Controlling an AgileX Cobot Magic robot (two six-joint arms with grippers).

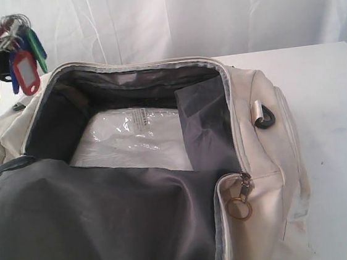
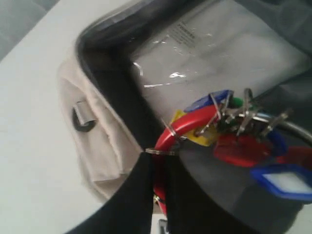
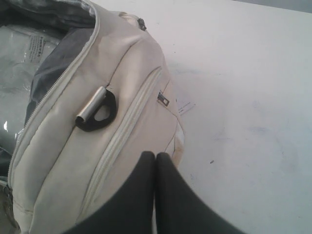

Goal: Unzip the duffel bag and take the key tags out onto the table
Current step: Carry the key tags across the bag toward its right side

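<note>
Two tools clenched: left tool (image 2: pixel 157 160) grips the bright plastic key tags (image 1: pixel 22 62) high over the unzipped cream fabric duffel bag (image 1: pixel 260 158), likely clearing its rim to go inside; right tool (image 3: pixel 155 161) empty, aside.

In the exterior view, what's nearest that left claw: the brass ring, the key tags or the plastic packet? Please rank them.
1. key tags: held in the left claw, upper left.
2. plastic packet: inside the open duffel bag, middle.
3. brass ring: bag's lower-right corner.
</note>
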